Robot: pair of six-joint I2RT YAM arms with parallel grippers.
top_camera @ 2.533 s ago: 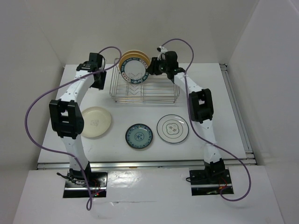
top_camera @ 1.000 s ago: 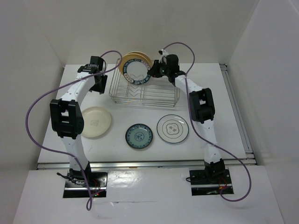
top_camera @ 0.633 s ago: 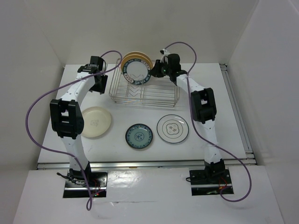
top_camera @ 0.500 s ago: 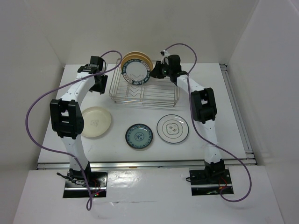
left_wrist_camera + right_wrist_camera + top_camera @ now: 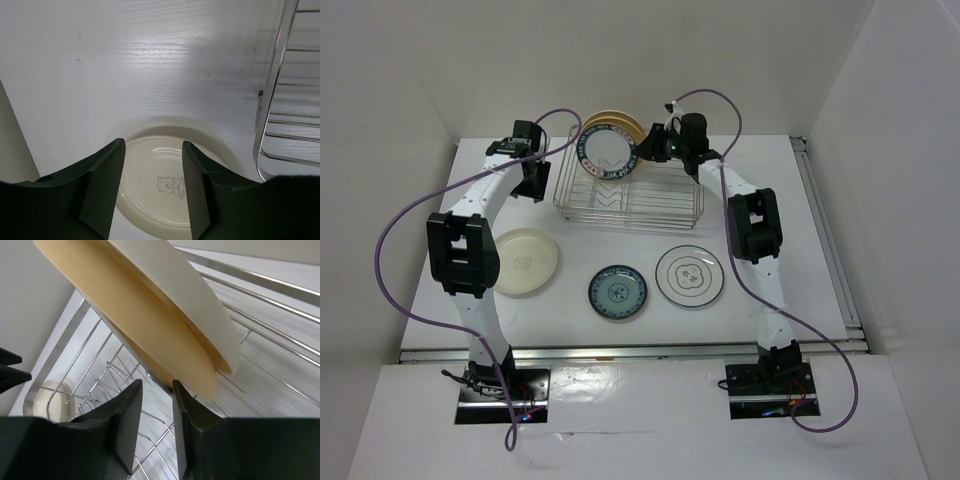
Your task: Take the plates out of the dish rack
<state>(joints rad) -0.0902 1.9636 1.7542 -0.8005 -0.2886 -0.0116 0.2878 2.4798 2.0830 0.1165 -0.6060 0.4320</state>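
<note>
1. The plates look like glazed ceramic. I judge them stiff, smooth enough to slip, and breakable if knocked against wire, with the big ones fairly heavy. The best hold is a pinch on the thin rim, at the upper right edge where no wires crowd it.
2. The rack [image 5: 628, 195], in the upper middle of the top view, holds plates standing on edge at its far left end. A blue-rimmed plate [image 5: 607, 155] stands in front with larger ones behind it. The right wrist view shows a tan plate [image 5: 150, 335] leaning against a cream plate [image 5: 170, 285].
3. Three plates lie flat and apart on the counter [image 5: 800, 230] below the rack. They are a bear-marked plate [image 5: 523, 261], a blue-patterned plate [image 5: 617, 293] and a black-ringed plate [image 5: 689, 275].
4. The right end effector [image 5: 157, 386] is set narrow, and the blue-rimmed plate's rim sits at the mouth of the gap. I cannot tell whether it pinches the rim.
5. The left end effector [image 5: 152, 145] is spread wide and holds nothing. It hangs over bare counter behind the bear-marked plate, beside the rack's left wall.
</note>
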